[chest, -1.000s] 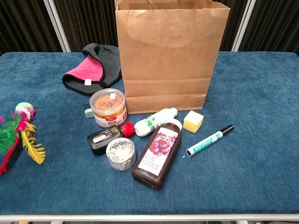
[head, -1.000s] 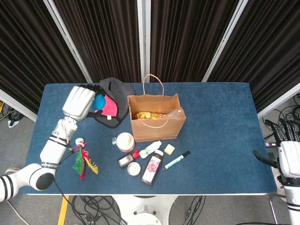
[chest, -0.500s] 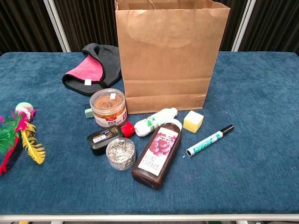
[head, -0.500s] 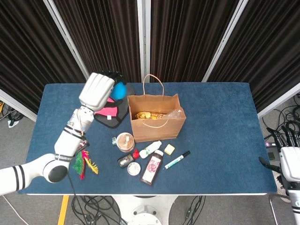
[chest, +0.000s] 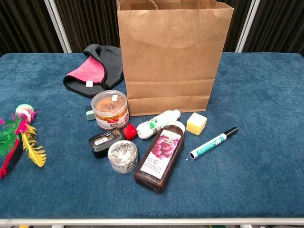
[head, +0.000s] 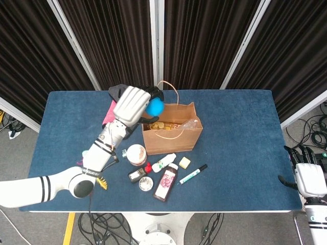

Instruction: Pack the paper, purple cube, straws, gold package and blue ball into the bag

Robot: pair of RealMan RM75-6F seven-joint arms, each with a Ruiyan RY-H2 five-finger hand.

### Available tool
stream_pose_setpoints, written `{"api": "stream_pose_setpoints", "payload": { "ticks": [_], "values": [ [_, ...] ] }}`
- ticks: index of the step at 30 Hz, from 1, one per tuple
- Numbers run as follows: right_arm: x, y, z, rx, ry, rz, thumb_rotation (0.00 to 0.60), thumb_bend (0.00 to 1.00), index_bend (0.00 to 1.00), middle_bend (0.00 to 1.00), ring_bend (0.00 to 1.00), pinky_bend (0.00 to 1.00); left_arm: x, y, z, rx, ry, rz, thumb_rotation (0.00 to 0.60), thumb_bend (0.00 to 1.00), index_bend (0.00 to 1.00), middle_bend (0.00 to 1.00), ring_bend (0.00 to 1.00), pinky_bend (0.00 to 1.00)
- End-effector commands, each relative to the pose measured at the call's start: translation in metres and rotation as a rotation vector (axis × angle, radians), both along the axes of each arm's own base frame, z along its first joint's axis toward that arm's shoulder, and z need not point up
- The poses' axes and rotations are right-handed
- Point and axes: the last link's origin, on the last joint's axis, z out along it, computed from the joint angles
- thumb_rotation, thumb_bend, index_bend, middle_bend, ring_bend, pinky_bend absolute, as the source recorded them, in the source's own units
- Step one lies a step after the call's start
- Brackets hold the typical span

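My left hand [head: 132,103] grips the blue ball [head: 155,106], holding it above the left edge of the bag's [head: 168,133] open mouth. The gold package [head: 159,125] lies inside the bag. My right hand [head: 305,173] hangs off the tabletop's [head: 240,132] right near corner, fingers apart, holding nothing.

A blue table [chest: 266,95] fills the chest view. A brown paper bag [chest: 171,57] stands at the top middle. A black and pink cloth [chest: 95,71] lies to its left. Below the bag sit a round tub [chest: 110,110], a small white bottle [chest: 156,123], a yellow block [chest: 196,123], a marker [chest: 213,143] and a dark bottle [chest: 159,156]. A feather toy [chest: 21,137] lies at the left edge.
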Motion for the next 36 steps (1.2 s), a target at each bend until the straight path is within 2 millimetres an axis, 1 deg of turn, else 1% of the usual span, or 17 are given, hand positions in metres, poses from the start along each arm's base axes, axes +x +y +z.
{"api": "stream_pose_setpoints", "payload": {
  "ticks": [1,5,8,12,15,18,19,22,25,27,29,30,31,33,34,36],
  "values": [
    [-0.002,0.0,-0.001,0.0,-0.006,-0.005,0.6,0.07,0.13,0.18,0.01,0.0,0.005,-0.008,-0.013,-0.047,-0.04,0.006,0.6,0.29,0.56,0.56,0.55,0.49],
    [-0.005,-0.001,-0.002,0.001,-0.012,-0.014,0.6,0.07,0.13,0.18,0.01,0.0,0.012,-0.011,-0.026,-0.059,-0.053,-0.012,0.6,0.29,0.56,0.56,0.55,0.49],
    [-0.007,0.0,-0.002,-0.002,-0.023,-0.015,0.6,0.07,0.13,0.18,0.01,0.0,0.012,-0.005,-0.035,-0.066,-0.058,-0.006,0.6,0.28,0.56,0.56,0.55,0.49],
    [-0.01,0.0,-0.001,-0.008,-0.031,-0.022,0.6,0.07,0.13,0.18,0.01,0.0,0.009,0.003,-0.042,-0.072,-0.072,0.01,0.6,0.29,0.54,0.56,0.53,0.48],
    [-0.013,-0.003,0.001,-0.016,-0.034,-0.028,0.6,0.07,0.13,0.18,0.01,0.0,0.008,0.004,-0.045,-0.082,-0.086,0.002,0.6,0.26,0.47,0.5,0.46,0.44],
    [-0.014,-0.004,0.002,-0.021,-0.037,-0.03,0.6,0.07,0.13,0.18,0.01,0.0,0.006,0.006,-0.047,-0.093,-0.096,-0.007,0.6,0.15,0.34,0.35,0.31,0.33],
    [-0.014,-0.005,0.002,-0.021,-0.038,-0.03,0.6,0.07,0.13,0.18,0.01,0.0,0.005,0.007,-0.046,-0.088,-0.101,-0.007,0.6,0.11,0.3,0.32,0.28,0.3],
    [-0.014,-0.005,0.001,-0.019,-0.038,-0.032,0.6,0.07,0.13,0.18,0.01,0.0,0.003,0.009,-0.044,-0.082,-0.111,-0.003,0.6,0.07,0.28,0.3,0.25,0.28],
    [-0.014,-0.006,0.0,-0.018,-0.04,-0.033,0.6,0.07,0.13,0.18,0.01,0.0,-0.001,0.01,-0.04,-0.064,-0.106,-0.001,0.6,0.06,0.28,0.29,0.25,0.27],
    [-0.013,-0.006,0.0,-0.019,-0.041,-0.031,0.6,0.07,0.13,0.18,0.01,0.0,-0.005,0.011,-0.035,-0.046,-0.1,0.002,0.6,0.06,0.28,0.29,0.25,0.26],
    [-0.012,-0.006,0.0,-0.019,-0.04,-0.027,0.6,0.07,0.14,0.18,0.01,0.0,-0.009,0.013,-0.023,0.002,-0.083,-0.001,0.6,0.06,0.28,0.29,0.25,0.26],
    [-0.011,-0.007,0.0,-0.019,-0.04,-0.025,0.6,0.07,0.14,0.18,0.01,0.0,-0.013,0.015,-0.012,0.047,-0.071,-0.004,0.6,0.06,0.28,0.29,0.25,0.26],
    [-0.011,-0.007,0.0,-0.019,-0.04,-0.024,0.6,0.07,0.14,0.18,0.01,0.0,-0.016,0.015,-0.006,0.072,-0.064,-0.006,0.6,0.06,0.28,0.29,0.25,0.26],
    [-0.009,-0.008,0.0,-0.02,-0.039,-0.02,0.6,0.07,0.14,0.18,0.01,0.0,-0.027,0.019,0.019,0.177,-0.021,-0.008,0.6,0.06,0.28,0.29,0.25,0.26],
    [-0.008,-0.008,0.0,-0.021,-0.041,-0.018,0.6,0.07,0.14,0.18,0.01,0.0,-0.038,0.02,0.035,0.244,0.01,0.0,0.6,0.06,0.28,0.29,0.25,0.26],
    [-0.006,-0.009,0.001,-0.025,-0.046,-0.012,0.6,0.07,0.14,0.18,0.01,0.0,-0.058,0.018,0.056,0.325,0.043,0.045,0.6,0.06,0.28,0.29,0.25,0.26]
  ]
}}
